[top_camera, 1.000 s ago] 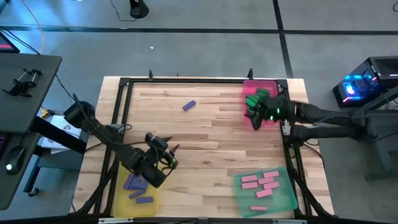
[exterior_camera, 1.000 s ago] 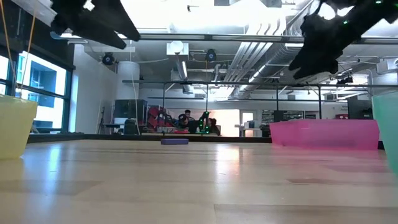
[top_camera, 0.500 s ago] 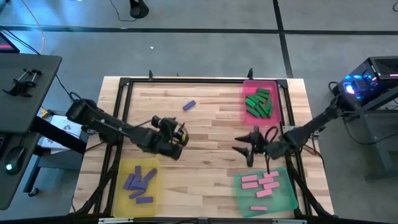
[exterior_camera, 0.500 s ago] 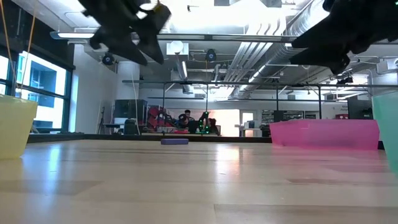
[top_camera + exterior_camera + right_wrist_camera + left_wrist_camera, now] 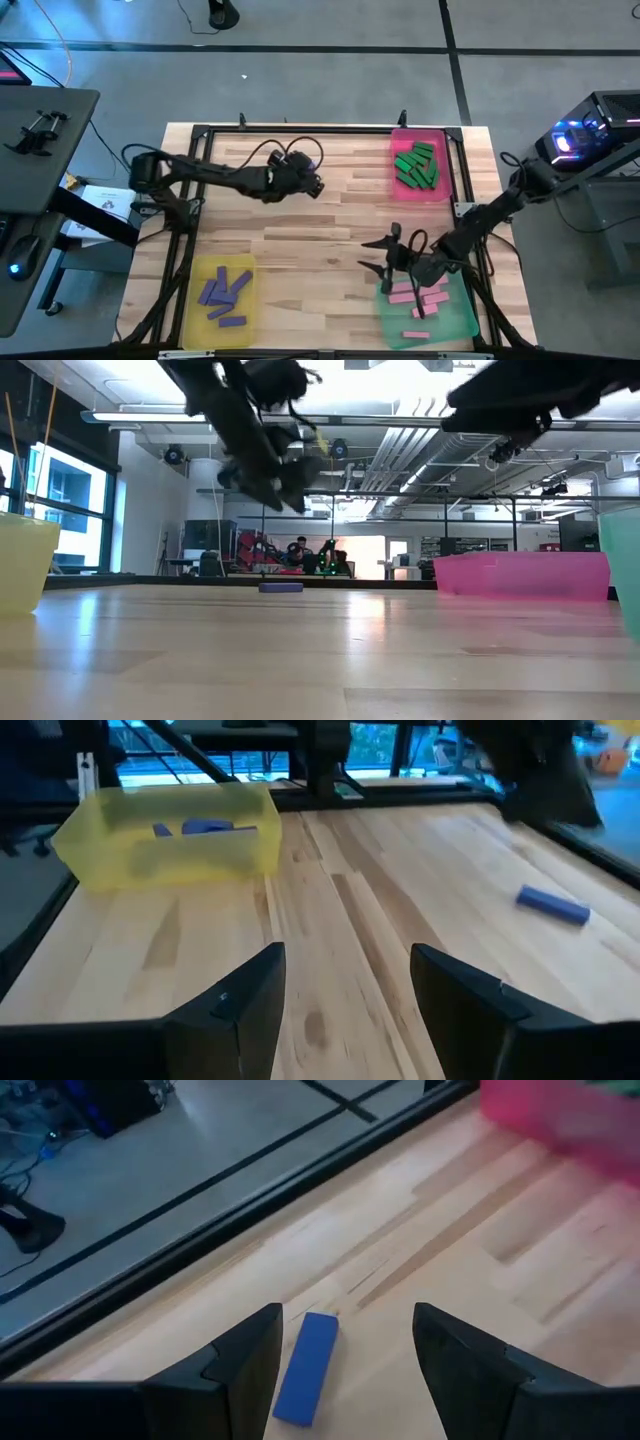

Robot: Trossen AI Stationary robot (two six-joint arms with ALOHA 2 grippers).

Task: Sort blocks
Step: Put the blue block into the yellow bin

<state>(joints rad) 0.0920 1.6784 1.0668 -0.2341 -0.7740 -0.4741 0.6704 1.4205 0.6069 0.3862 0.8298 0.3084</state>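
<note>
Three trays (image 5: 428, 186), two arms (image 5: 215, 175), one loose purple block (image 5: 306, 1368), several purple blocks (image 5: 222, 293) in yellow.

Table (image 5: 330, 215) middle is bare wood, free to cross. Obstacles hug the edges: pink tray (image 5: 420, 166) at far right corner, green tray (image 5: 428, 305) at near right corner, yellow tray (image 5: 222, 296) at near left. Lone purple block (image 5: 307, 1366) near far edge, open wood around it.

Yellow tray (image 5: 222, 300), pink tray (image 5: 420, 196), green tray (image 5: 460, 320)
</note>
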